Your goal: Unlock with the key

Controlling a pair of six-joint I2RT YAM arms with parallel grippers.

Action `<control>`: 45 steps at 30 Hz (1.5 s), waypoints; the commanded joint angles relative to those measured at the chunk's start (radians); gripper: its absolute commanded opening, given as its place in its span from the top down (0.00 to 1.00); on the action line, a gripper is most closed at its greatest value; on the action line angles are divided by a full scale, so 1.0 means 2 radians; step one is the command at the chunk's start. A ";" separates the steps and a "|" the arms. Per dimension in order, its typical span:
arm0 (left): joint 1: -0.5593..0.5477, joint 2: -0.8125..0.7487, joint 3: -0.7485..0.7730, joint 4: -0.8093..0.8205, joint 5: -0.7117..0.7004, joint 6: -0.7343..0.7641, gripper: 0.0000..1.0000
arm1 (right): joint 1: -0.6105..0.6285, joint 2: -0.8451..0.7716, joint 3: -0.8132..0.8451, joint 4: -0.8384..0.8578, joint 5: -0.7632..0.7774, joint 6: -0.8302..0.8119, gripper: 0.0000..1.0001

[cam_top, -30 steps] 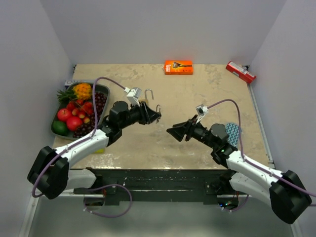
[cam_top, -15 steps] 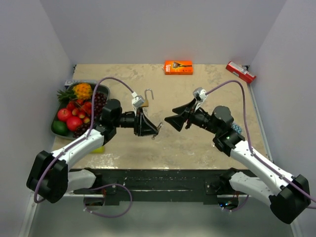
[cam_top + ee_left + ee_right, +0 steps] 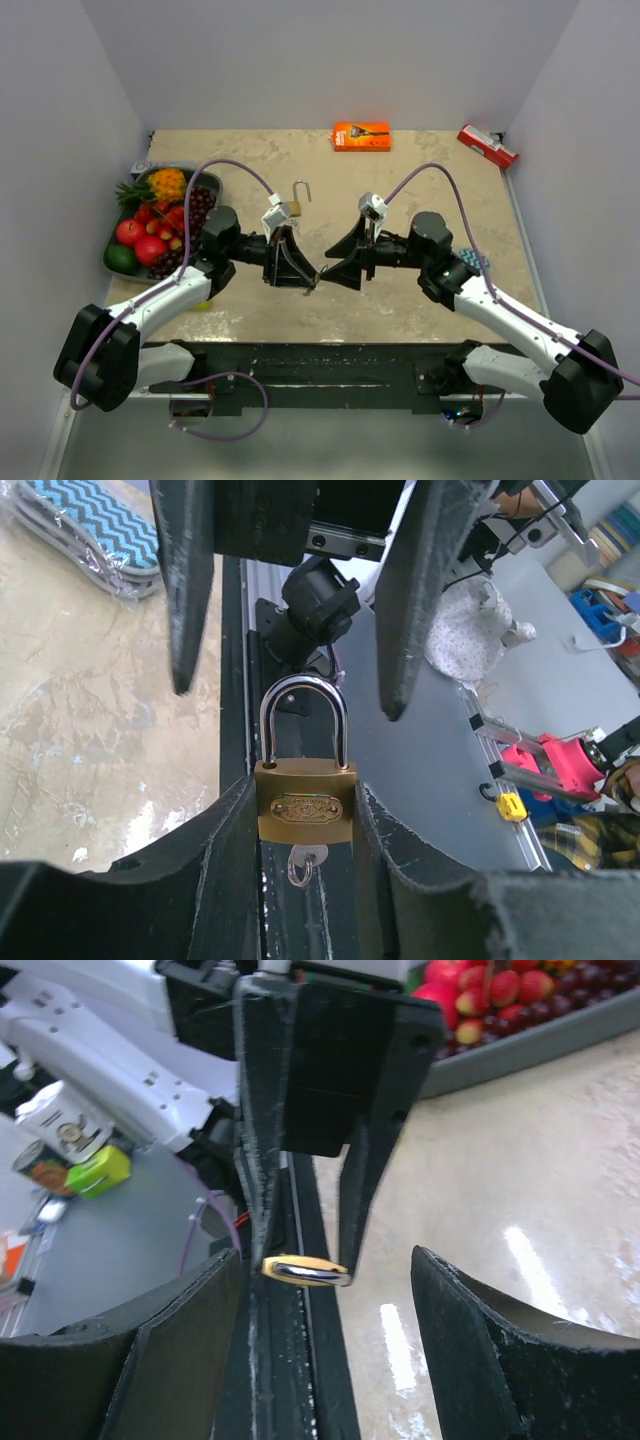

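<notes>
A brass padlock [image 3: 305,808] with its shackle shut and a key [image 3: 305,861] in its keyhole is pinched between the fingers of my left gripper [image 3: 305,782]. In the top view my left gripper [image 3: 308,274] holds it well above the table's front middle. My right gripper [image 3: 338,262] is open and faces it, fingers on either side of the shackle end. The right wrist view shows the lock end-on [image 3: 305,1270] just ahead of my right gripper [image 3: 328,1255], apart from both fingers. A second brass padlock [image 3: 292,205] with an open shackle lies on the table behind.
A tray of fruit [image 3: 212,181] stands at the left. An orange box [image 3: 361,136] and a red package [image 3: 487,146] lie at the back. A blue zigzag packet [image 3: 475,262] lies under the right arm. The table's front edge is just below both grippers.
My right gripper has swung left and forward until it meets the left gripper. The left gripper has turned and risen slightly, moving toward the front edge, still holding the padlock.
</notes>
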 commanded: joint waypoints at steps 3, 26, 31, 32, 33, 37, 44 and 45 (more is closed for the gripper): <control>0.002 -0.005 -0.002 0.052 0.024 -0.018 1.00 | 0.024 0.002 0.027 0.028 -0.055 0.000 0.30; 0.003 -0.013 0.022 -0.083 -0.030 0.075 1.00 | 0.040 0.013 0.045 -0.034 0.001 -0.020 1.00; 0.003 -0.012 0.050 -0.180 -0.111 0.154 1.00 | 0.040 0.017 0.063 -0.093 0.092 -0.046 1.00; 0.002 -0.012 0.052 -0.201 -0.123 0.160 1.00 | 0.039 0.019 0.067 -0.116 0.109 -0.050 1.00; 0.003 -0.011 0.054 -0.211 -0.151 0.165 1.00 | 0.039 0.022 0.073 -0.126 0.123 -0.055 1.00; 0.002 -0.015 0.066 -0.253 -0.233 0.188 1.00 | 0.040 0.039 0.087 -0.154 0.186 -0.051 1.00; -0.057 -0.028 0.097 -0.354 -0.420 0.224 1.00 | 0.040 0.081 0.095 -0.180 0.274 -0.026 1.00; -0.073 -0.028 0.101 -0.361 -0.462 0.222 1.00 | 0.039 0.092 0.094 -0.180 0.282 -0.017 1.00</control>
